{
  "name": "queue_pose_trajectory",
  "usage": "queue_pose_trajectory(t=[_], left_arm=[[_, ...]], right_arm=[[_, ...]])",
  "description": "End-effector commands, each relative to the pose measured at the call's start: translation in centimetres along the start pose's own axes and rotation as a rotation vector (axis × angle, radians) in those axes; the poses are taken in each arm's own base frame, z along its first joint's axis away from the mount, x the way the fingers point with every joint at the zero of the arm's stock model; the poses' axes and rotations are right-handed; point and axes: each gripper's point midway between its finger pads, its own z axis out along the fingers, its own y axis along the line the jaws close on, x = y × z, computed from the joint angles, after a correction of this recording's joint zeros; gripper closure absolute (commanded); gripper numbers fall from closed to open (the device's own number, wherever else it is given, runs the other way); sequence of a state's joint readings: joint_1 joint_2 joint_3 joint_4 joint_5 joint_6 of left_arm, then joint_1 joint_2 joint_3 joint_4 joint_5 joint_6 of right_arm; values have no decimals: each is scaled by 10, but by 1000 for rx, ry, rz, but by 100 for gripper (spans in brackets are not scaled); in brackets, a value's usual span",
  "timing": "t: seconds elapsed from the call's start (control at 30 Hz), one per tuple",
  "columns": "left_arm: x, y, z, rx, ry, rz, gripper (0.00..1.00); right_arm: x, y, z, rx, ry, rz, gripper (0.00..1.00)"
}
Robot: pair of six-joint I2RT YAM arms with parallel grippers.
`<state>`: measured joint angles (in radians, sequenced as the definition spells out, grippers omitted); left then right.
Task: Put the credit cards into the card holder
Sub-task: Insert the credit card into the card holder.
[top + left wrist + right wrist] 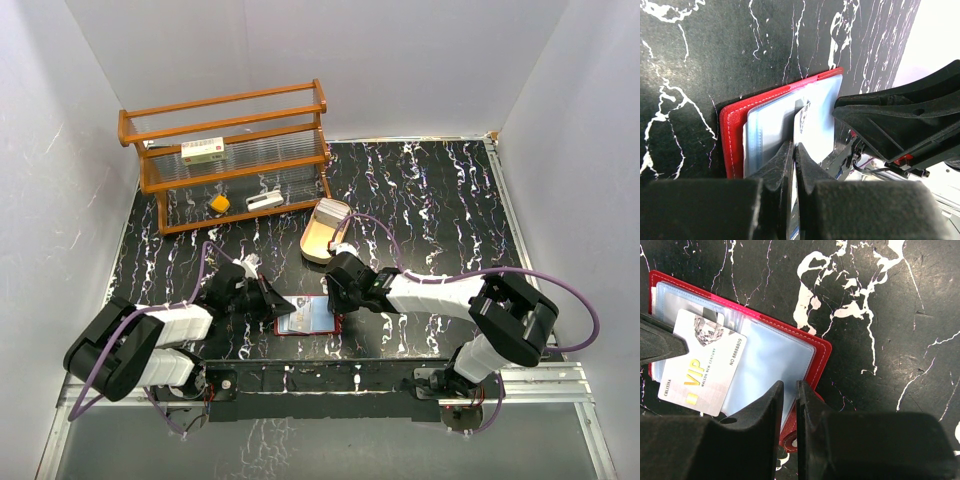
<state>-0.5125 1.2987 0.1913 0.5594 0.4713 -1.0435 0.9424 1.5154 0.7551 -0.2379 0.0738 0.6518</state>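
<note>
looking from above, we see most of the card holder [308, 318]; the grippers cover only parts of its two ends. in the left wrist view, the left gripper [793, 149] is pressed together on the near edge of one credit card [812, 131], and its own fingers hide the rest of that edge. the card lies slanted across the holder's pale inner pockets. we cannot tell whether its leading edge sits inside a pocket. in the right wrist view, the right gripper [790, 386] stands over the holder's near edge with a narrow slit between its fingers. the fingertips mask the contact, so we cannot tell whether it pinches the holder. the holder lies open and flat on the black marbled table [430, 200], just ahead of the arm bases.

further back at left stands an orange wooden rack [225, 110]. it carries a white red-labelled box [203, 150] on a shelf, with a yellow item [219, 203] and a small white item [264, 201] lower down, both too small to identify. right of the rack, a tan oval tray [312, 248] holds pale cards [332, 212] at its far end.
</note>
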Motion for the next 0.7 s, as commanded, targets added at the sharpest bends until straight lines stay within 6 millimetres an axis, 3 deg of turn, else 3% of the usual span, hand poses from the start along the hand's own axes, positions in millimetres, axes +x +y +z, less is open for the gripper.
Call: queue_pose_trajectory(t=[0.0,0.67], left_arm=[[-3,0,4,-19,-1,29,100],[-10,-3,11,-31,-57,29,100]], right_arm=[[-3,-3,-3,8,-28,-11,85],[-5,-4,-5,11,-49,12,85]])
